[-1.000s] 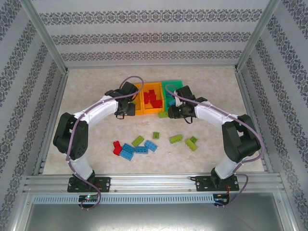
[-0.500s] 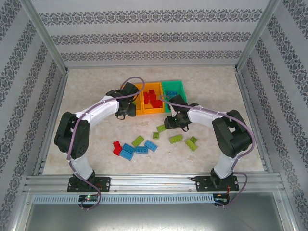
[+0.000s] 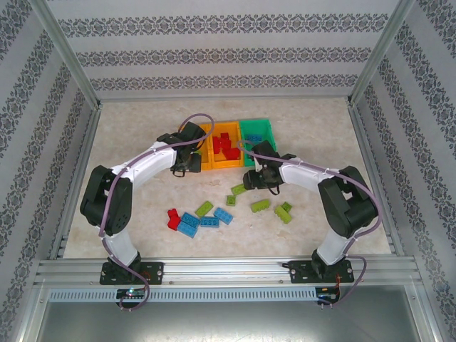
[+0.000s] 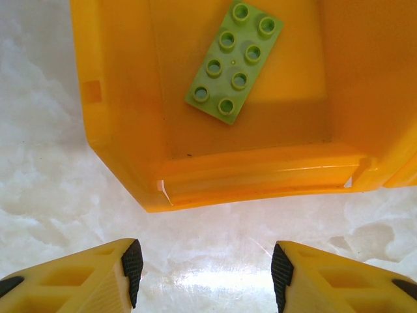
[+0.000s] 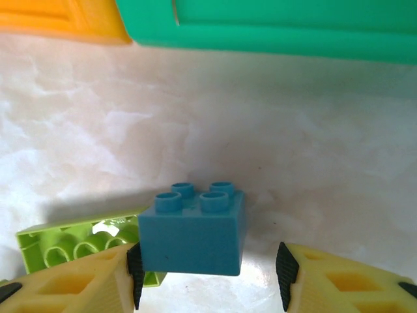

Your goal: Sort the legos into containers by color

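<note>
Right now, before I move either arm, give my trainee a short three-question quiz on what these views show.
1. True or false: the left pincer is shut on a red brick.
2. What colour is the eight-stud brick lying inside the orange-yellow bin? A red, B lime green, C light blue.
3. Fill in: the four-stud brick between the fingers of the right pincer is ____ in colour.

Key: 1 false, it is open and empty; 2 B; 3 blue.
</note>
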Controlling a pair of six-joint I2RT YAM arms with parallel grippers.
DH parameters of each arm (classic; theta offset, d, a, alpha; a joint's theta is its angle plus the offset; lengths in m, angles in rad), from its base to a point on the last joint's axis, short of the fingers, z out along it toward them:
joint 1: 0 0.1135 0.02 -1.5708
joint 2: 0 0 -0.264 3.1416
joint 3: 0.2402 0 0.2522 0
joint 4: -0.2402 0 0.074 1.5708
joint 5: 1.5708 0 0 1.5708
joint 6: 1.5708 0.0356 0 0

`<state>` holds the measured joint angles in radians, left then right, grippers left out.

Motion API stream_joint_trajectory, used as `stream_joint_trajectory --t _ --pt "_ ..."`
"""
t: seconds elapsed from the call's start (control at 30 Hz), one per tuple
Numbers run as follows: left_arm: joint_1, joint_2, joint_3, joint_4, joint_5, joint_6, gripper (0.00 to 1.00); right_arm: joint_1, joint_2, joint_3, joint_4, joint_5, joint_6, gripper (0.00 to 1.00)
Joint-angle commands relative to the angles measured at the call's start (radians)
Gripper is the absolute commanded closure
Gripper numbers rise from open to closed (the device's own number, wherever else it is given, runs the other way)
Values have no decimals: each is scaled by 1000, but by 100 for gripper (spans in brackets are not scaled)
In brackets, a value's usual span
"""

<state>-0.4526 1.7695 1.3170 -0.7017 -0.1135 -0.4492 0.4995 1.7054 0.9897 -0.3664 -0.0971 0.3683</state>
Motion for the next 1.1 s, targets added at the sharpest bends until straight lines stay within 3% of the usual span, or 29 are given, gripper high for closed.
stream_joint_trajectory --t 0.0,0.37,0.7,0.87,1.07 --pt "-16 10 13 5 -10 -4 43 -4 -33 -15 24 25 18 42" --pt "-19 10 11 4 -14 -8 43 -6 23 8 23 13 5 44" --pt "-24 9 19 -5 -24 -6 43 -4 47 31 27 36 -11 60" --pt "-64 10 28 -19 -34 20 43 -7 4 8 24 59 -16 69" --pt "-148 16 25 -1 7 30 43 -51 -82 33 14 77 -3 70"
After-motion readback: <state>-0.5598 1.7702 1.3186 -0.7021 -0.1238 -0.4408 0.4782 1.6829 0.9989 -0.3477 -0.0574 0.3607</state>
